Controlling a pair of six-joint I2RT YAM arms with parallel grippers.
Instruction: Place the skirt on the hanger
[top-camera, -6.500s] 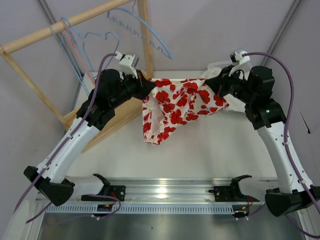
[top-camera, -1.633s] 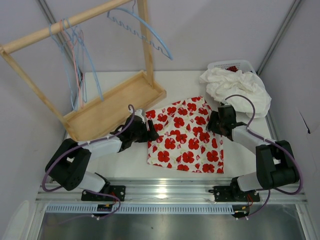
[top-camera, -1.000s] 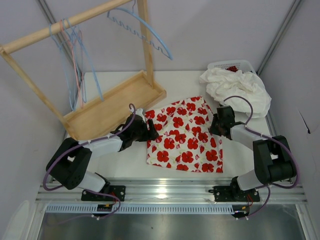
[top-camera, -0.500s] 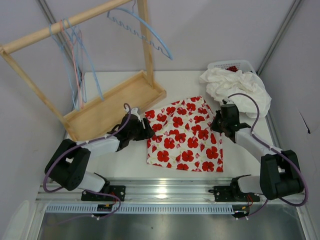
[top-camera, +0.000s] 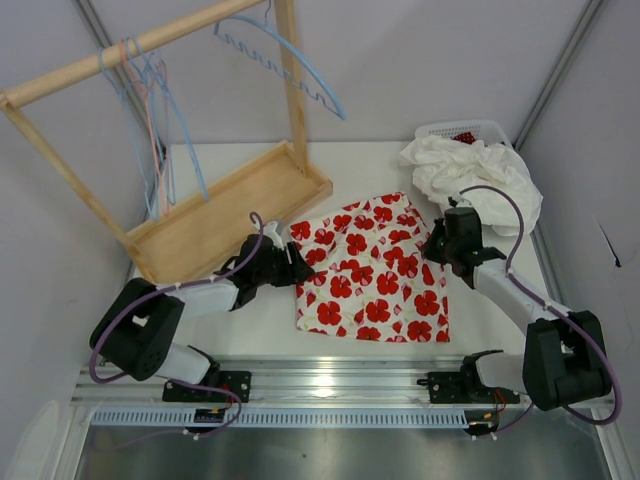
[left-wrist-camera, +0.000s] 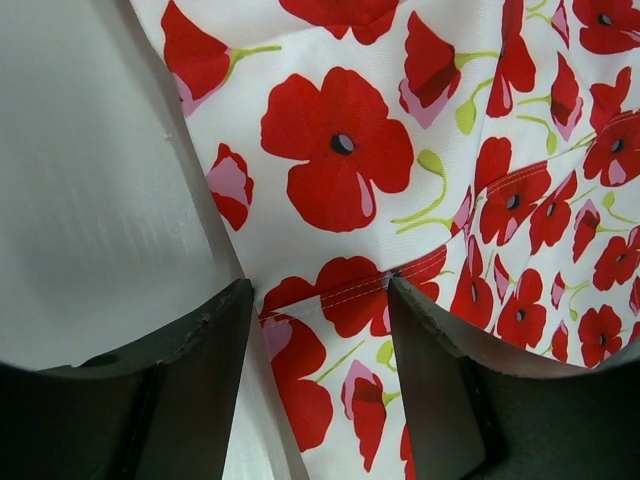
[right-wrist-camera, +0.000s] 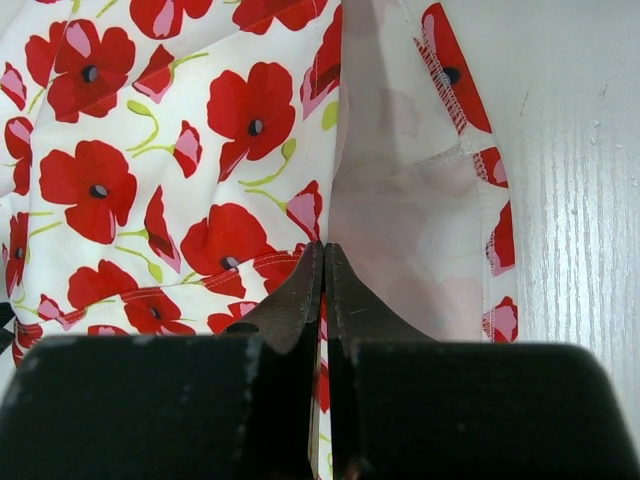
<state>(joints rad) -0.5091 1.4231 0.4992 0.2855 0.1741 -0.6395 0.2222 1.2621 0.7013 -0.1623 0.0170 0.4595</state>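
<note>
Top external view has the skirt (top-camera: 370, 285) spread flat on the counter (top-camera: 260, 325), near its middle. Seconds ago it hung stretched in the air between the two arms, so it has been lowered and smoothed out for the hanger. It is not yet on any hanger.

The left gripper (top-camera: 297, 266) sits at the skirt's 9 o'clock edge. In the left wrist view its fingers (left-wrist-camera: 195, 385) stand apart, with the stitched hem lying loose between them. It has let go, or is about to re-grip.

The right gripper (top-camera: 432, 246) is at the skirt's 2 o'clock edge. In the right wrist view its fingers are pressed together on a fold of the fabric at the seam, so it is grasping the skirt.

The blue hanger (top-camera: 300, 70) hangs from the wooden rack (top-camera: 220, 205) at about 11 o'clock from the skirt, well apart. The left gripper probably has to close on the skirt next. A heap of white cloth (top-camera: 470, 175) lies at 1 o'clock, just beyond the right gripper.
</note>
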